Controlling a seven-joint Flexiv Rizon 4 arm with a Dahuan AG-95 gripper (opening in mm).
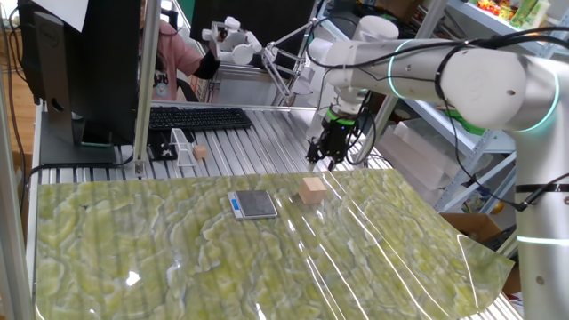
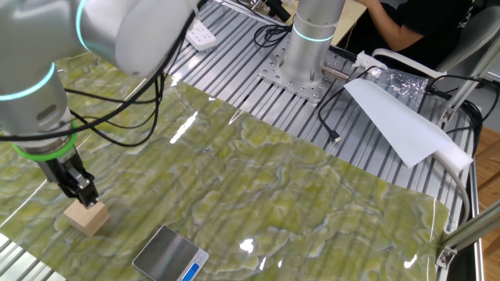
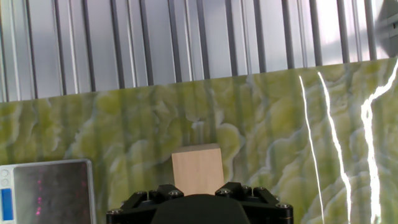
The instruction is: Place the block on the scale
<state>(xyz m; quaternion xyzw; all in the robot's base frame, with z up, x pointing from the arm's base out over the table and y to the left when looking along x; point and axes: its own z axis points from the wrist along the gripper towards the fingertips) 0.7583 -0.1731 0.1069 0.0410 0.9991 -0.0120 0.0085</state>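
Note:
The block (image 1: pixel 311 189) is a plain tan wooden cube resting on the green marbled mat, just right of the scale (image 1: pixel 253 204). The scale is flat with a dark grey plate and a blue front strip. My gripper (image 1: pixel 325 153) hangs above and slightly behind the block without touching it. The other fixed view shows the gripper (image 2: pixel 83 191) just over the block (image 2: pixel 87 217), with the scale (image 2: pixel 170 254) to its right. In the hand view the block (image 3: pixel 197 167) sits centred between the spread jaws of my gripper (image 3: pixel 199 190), which is open, and the scale (image 3: pixel 53 190) lies at the lower left.
A black keyboard (image 1: pixel 200 117), a small tan cube (image 1: pixel 201 152) and a monitor (image 1: pixel 80 62) stand on the ribbed metal table behind the mat. A second arm's base (image 2: pixel 305 55), cables and a white sheet (image 2: pixel 398 117) lie on the far side.

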